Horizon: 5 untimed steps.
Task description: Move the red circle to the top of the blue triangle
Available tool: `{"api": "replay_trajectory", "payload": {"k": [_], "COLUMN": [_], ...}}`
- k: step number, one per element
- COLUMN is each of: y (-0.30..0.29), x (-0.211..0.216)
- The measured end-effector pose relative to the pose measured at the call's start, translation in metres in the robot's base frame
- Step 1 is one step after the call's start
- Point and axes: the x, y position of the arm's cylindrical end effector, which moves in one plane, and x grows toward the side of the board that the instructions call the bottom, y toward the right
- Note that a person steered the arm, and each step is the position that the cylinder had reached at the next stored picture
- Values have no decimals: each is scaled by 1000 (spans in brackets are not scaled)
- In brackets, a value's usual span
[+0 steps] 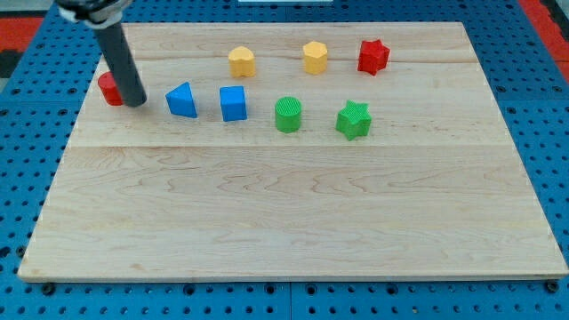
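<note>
Wooden board (293,222) on blue pegboard (27,116); my tip (136,102), without jaws, touches red circle (109,89).

My tip (135,102) sits just right of the red circle (109,89), between it and the blue triangle (182,100). The blue cube (233,103) lies right of that triangle.

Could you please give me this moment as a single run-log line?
my tip: beside red circle block, on its right | blue triangle block: right of tip, apart | red circle: left of triangle, not above it
</note>
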Motion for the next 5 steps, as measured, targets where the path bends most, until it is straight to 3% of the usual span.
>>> {"api": "replay_trajectory", "payload": {"k": [1, 2, 4, 5], "y": [-30, -32, -84, -76], "x": [11, -32, -61, -85]}}
